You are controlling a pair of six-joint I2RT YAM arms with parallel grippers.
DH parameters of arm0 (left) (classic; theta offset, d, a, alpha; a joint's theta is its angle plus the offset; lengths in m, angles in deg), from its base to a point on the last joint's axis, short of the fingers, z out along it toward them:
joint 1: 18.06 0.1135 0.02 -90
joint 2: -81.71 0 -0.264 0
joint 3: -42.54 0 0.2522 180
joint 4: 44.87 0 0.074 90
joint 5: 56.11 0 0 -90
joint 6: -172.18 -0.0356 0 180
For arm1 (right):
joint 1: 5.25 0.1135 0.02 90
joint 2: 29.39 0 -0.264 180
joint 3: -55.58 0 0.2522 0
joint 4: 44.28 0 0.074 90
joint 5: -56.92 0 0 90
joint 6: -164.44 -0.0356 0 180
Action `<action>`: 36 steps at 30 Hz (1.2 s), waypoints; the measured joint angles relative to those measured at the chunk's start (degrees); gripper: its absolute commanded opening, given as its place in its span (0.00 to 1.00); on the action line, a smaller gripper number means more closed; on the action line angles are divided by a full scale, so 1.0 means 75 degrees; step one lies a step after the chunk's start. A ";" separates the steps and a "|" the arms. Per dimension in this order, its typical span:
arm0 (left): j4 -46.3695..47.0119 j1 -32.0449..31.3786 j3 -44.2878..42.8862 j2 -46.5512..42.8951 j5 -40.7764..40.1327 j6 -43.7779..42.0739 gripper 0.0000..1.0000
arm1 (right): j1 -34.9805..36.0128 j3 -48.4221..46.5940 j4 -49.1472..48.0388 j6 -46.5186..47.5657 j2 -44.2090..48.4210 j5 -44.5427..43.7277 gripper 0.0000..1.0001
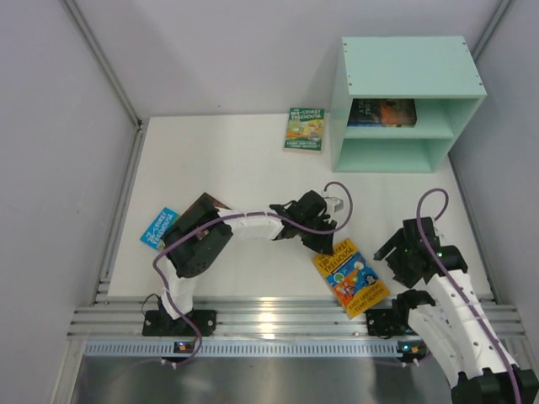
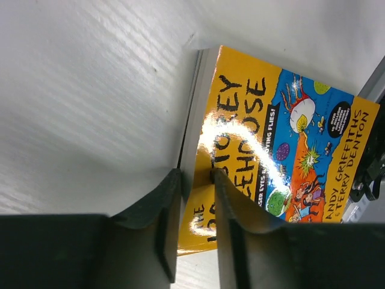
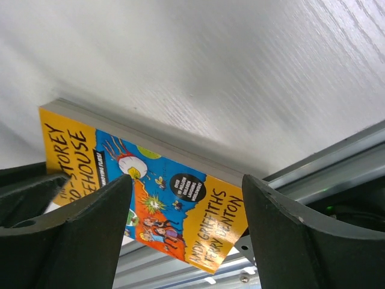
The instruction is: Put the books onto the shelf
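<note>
The orange-yellow book (image 1: pixel 349 276) lies on the table (image 1: pixel 236 160) near its front edge, between the two arms. Fingers and glare cut off its title in both wrist views. Only the left wrist view shows the left gripper (image 2: pixel 195 180) clenched on the book's edge at one corner, one finger on the cover and the other against the page side. The right gripper (image 3: pixel 186 180) hangs spread wide just beside the book's other end, holding nothing. The top view alone shows the shelf (image 1: pixel 408 59) with shelved books (image 1: pixel 381 112) in its upper compartment, too small to tell apart. It also shows a green book (image 1: pixel 304 129) just beside the shelf and a light blue book (image 1: pixel 157 227) half hidden under the left arm.
</note>
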 measured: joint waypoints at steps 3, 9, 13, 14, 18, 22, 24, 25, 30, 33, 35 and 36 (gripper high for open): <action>-0.0026 0.0125 -0.0297 0.0216 0.0105 0.0105 0.18 | 0.0000 0.0000 0.0131 0.0023 -0.0312 0.0006 0.74; -0.0035 0.0644 -0.0335 0.0361 0.0504 0.0691 0.09 | 0.0000 0.0009 -0.0329 0.0361 -0.0726 0.0530 0.73; 0.0210 0.1478 0.0256 0.0070 0.0746 0.1215 0.08 | 0.0000 0.0009 -0.0746 0.0551 -0.1099 0.0667 0.73; 0.0233 0.1661 0.0423 -0.0055 0.0740 0.1317 0.08 | 0.0000 0.0009 -0.0868 0.0568 -0.1230 0.0714 0.73; 0.0335 0.2215 0.1285 -0.0746 0.0402 0.1792 0.08 | 0.0000 0.0131 -0.1699 0.0804 -0.1451 0.1259 0.75; 0.1043 0.2183 0.2518 -0.1600 0.0012 0.2588 0.17 | -0.0003 0.0510 -0.3034 0.1306 -0.1821 0.2247 0.73; 0.1224 0.1996 0.3086 -0.2055 -0.0178 0.3002 0.32 | -0.0003 0.0600 -0.3622 0.1553 -0.2092 0.2661 0.70; 0.1227 0.1851 0.3255 -0.2238 -0.0303 0.3124 0.36 | 0.0000 0.0618 -0.3864 0.1644 -0.2232 0.2821 0.70; 0.0562 0.0866 0.3340 -0.2757 -0.0723 0.3395 0.57 | -0.0003 0.0606 -0.5147 0.2107 -0.3322 0.3337 0.64; -0.0166 0.0772 0.2929 -0.2911 -0.1157 0.3118 0.64 | 0.0000 0.0603 -0.5738 0.2276 -0.3960 0.3550 0.59; -0.0481 0.0930 0.2495 -0.2920 -0.1431 0.2780 0.65 | -0.0006 0.0501 -0.6073 0.2346 -0.4383 0.3754 0.54; -0.0597 0.1046 0.2259 -0.2914 -0.1527 0.2565 0.65 | 0.0000 0.0405 -0.6204 0.2433 -0.4564 0.3806 0.53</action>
